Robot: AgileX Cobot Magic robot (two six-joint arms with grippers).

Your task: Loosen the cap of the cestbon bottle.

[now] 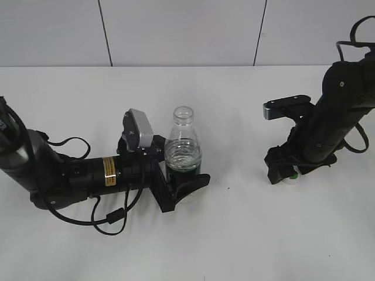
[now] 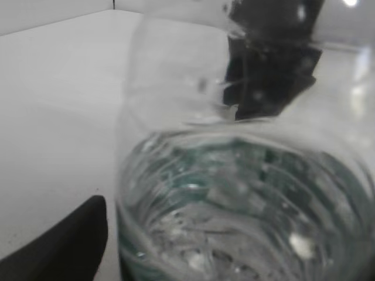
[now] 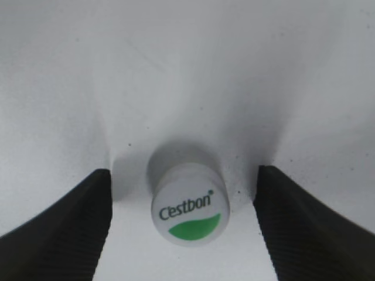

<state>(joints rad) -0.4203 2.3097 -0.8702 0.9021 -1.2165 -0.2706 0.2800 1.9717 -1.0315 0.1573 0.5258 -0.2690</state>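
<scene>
In the lower left of the exterior frame the left arm (image 1: 70, 172) is laid nearly flat along the white desk (image 1: 234, 234), its forearm running rightward to the left gripper (image 1: 183, 178). A yellow sticker is seen on the forearm, its print too small to be read. The jaws are closed on the lower body of the bottle (image 1: 183, 146), which is held upright at the centre of the frame, its green label band partly hidden by the jaws. The bottle neck is open, with no cap on it, and water is seen in the lower half. In the left wrist frame the bottle (image 2: 234, 175) fills most of the view, blurred, with one dark finger (image 2: 64, 246) at the lower left.

Further right in the exterior frame the right arm (image 1: 334, 117) is angled steeply down, and the right gripper (image 1: 287, 170) is lowered to the desk surface. In the right wrist frame its jaws are spread wide, one finger (image 3: 55, 228) at each lower corner, and the cap (image 3: 188, 202) is seen standing on the desk between them, touching neither. "Cestbon" is printed on its white top above a green half-circle.
</scene>
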